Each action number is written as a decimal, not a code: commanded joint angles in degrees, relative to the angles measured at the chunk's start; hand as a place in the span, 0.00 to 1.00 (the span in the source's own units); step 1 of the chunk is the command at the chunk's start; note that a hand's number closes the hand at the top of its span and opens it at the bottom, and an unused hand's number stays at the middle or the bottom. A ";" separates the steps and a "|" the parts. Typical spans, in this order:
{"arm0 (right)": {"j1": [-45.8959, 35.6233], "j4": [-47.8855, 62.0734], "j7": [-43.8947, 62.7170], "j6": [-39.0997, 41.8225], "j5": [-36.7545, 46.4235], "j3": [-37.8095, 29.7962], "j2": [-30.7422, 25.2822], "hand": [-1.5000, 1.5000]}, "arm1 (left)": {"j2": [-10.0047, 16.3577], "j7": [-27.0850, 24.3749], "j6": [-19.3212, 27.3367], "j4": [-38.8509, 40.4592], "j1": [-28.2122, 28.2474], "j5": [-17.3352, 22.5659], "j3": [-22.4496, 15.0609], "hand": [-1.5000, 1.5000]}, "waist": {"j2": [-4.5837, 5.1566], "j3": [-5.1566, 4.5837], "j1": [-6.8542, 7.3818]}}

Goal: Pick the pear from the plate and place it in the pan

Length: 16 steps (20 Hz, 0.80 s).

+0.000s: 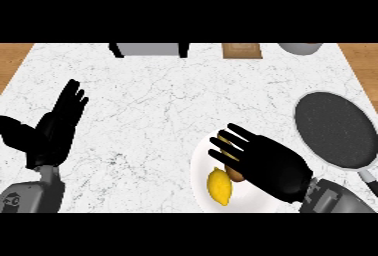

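Your right hand [269, 167] hangs over the white plate [199, 175], fingers straight and apart. It hides most of the brown pear [235, 174], next to a yellow lemon [219, 187]. The dark pan [336, 129] sits to the right. Your left hand [52, 132] rests open, near left.

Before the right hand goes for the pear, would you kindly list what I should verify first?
1. Is the right hand open above the plate? Ok.
2. Is the pear located? Ok: brown, mostly hidden under the fingers.
3. Is the hand touching the pear? Cannot tell.
4. Is the yellow fruit clear of the grasp? Not ok: it lies close beside the pear.
5. Is the pan ready? Ok: nothing shows in it, right of the plate.
6. Is the left hand out of the way? Ok: open, resting at the view's left.
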 commanded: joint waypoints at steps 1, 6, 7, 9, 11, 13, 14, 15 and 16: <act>2.51 -0.38 4.07 2.11 5.80 3.53 4.09 0.00 | -0.68 1.05 -0.15 -0.39 0.26 -1.13 -0.54 0.50 | 0.00 0.00 -0.02; 1.32 4.88 2.77 0.36 9.50 0.72 6.67 0.00 | -1.72 -2.09 -1.58 -0.23 2.56 -1.45 0.26 0.50 | 0.04 0.00 0.06; 1.02 6.98 3.77 -0.76 11.05 1.58 8.47 0.00 | 0.18 1.15 -2.33 0.49 -1.56 0.23 2.44 0.50 | 0.06 0.01 0.03; 0.58 6.72 0.55 -0.25 10.90 -1.30 7.90 0.00 | -0.89 2.96 -1.75 -1.83 -0.15 -0.85 1.32 0.50 | 0.03 0.01 0.06; -2.69 10.83 1.33 1.59 10.90 -1.03 12.51 0.00 | -1.65 0.73 -0.63 1.42 -3.42 -1.94 1.75 0.50 | 0.08 0.00 0.11; 0.95 10.09 0.76 -0.21 12.94 -0.01 12.17 0.00 | -1.35 4.68 -0.79 -5.10 0.67 -2.13 0.98 0.50 | 0.00 0.01 0.15; 1.80 14.17 -0.92 -4.83 13.58 -0.12 11.27 0.00 | -3.47 0.10 0.02 0.17 -0.35 -3.80 0.04 0.50 | 0.07 0.01 0.05; -0.95 13.68 0.27 -0.62 15.02 0.49 13.56 0.00 | -2.71 4.06 -0.28 -4.03 0.46 -2.64 0.45 0.50 | 0.02 0.01 0.19; -2.35 18.68 -2.64 -3.92 13.92 -2.49 11.82 0.00 | -1.88 0.60 -1.77 -2.27 2.12 -1.47 2.50 0.50 | 0.08 0.01 0.32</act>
